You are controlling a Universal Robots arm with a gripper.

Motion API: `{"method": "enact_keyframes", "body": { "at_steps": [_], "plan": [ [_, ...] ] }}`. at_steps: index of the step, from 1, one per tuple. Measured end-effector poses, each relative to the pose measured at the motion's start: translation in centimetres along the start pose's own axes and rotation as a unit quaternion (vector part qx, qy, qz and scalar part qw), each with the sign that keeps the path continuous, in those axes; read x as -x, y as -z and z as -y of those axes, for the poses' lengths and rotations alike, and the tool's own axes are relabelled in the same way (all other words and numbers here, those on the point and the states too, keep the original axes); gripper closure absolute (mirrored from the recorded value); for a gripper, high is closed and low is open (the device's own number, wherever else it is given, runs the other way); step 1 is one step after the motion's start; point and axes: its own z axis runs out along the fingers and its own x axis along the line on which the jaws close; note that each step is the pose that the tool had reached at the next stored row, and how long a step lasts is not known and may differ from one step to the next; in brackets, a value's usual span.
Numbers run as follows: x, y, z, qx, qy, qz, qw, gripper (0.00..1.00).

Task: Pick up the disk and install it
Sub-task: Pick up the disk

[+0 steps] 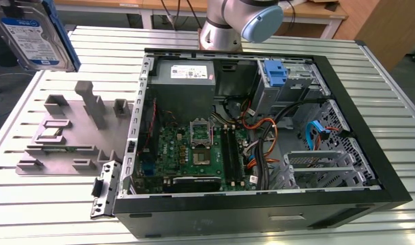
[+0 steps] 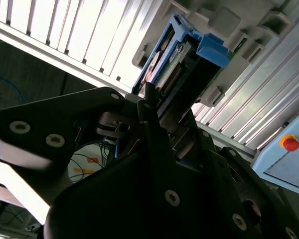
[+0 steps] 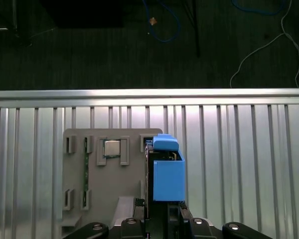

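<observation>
Your pincer (image 3: 160,215) is pinching the disk (image 1: 27,33), closed on one end of it, as both wrist views show. The disk hangs in the air and touches nothing else. It is well apart from the case (image 1: 227,217). In the exterior view it stands nearly upright at that view's far left, with its label face (white and blue) turned to the camera and the blue frame running down one edge. In the first wrist view you look along the disk edge-on. Beneath it lie the slats of the bench (image 3: 239,164) and the side of the grey fixture (image 3: 104,174), not far from the bench edge. Past that edge you can see the dark floor (image 3: 89,50) and loose cables (image 3: 162,25). A small square chip (image 3: 111,148) sits in one pocket of the fixture. The fixture lies flat on the bench just beside the case, on the exterior view's left. The case lies open on its side across the middle of the bench, with the green board (image 1: 193,153) bared. A blue bracket (image 1: 275,74) stands in a bay at its far corner. The arm (image 1: 245,20) rises at the far bench edge behind the case.
</observation>
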Motion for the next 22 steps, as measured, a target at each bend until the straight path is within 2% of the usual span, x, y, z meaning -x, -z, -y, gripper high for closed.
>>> {"method": "enact_keyframes", "body": {
  "at_steps": [4,6,19,22],
  "plan": [
    [0.05,0.89,-0.06,0.0000,0.000,-0.0003,1.0000,0.65],
    [0.06,1.12,-0.08,0.0000,0.000,-0.0006,1.0000,0.65],
    [0.06,1.20,-0.08,-0.0001,0.000,-0.0007,1.0000,0.65],
    [0.08,1.44,-0.10,0.0000,0.000,-0.0007,1.0000,0.65]
  ]
}}
